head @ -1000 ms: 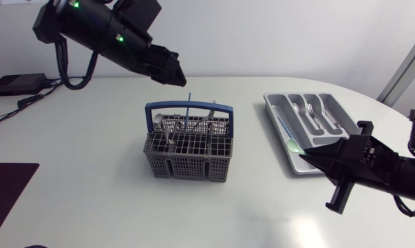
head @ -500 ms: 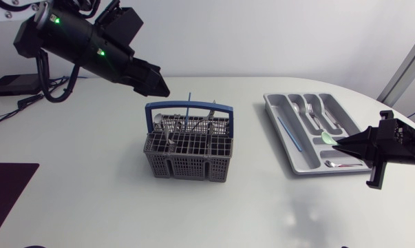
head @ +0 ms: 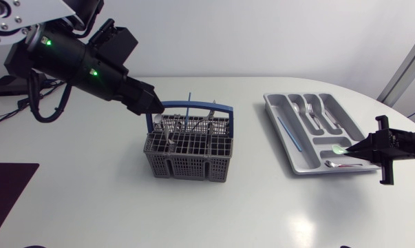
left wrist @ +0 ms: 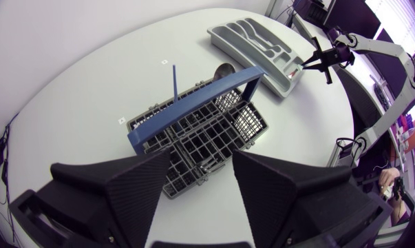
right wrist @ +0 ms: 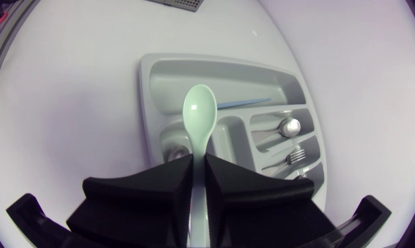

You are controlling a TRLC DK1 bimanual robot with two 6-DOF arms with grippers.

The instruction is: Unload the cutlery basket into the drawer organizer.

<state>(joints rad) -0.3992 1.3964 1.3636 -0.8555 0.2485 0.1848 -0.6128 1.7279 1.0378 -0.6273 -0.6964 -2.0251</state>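
Head view: the drawer organizer (head: 279, 105) is partly filled (the cutlery basket (head: 188, 150), well apart from it, is not yet emptied). The right gripper (head: 355, 148) pinches a green spoon (head: 341, 147) above the organizer. The left gripper (head: 152, 105) gapes empty, far from it.

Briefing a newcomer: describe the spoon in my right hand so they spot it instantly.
Find the grey drawer organizer on the table's right side. Over its near right corner, the right hand grips a spoon. It alone is pale mint green; neighbouring cutlery is silvery.

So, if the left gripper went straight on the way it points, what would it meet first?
Probably the blue handle of the cutlery basket, just ahead of the left gripper; depth unclear.
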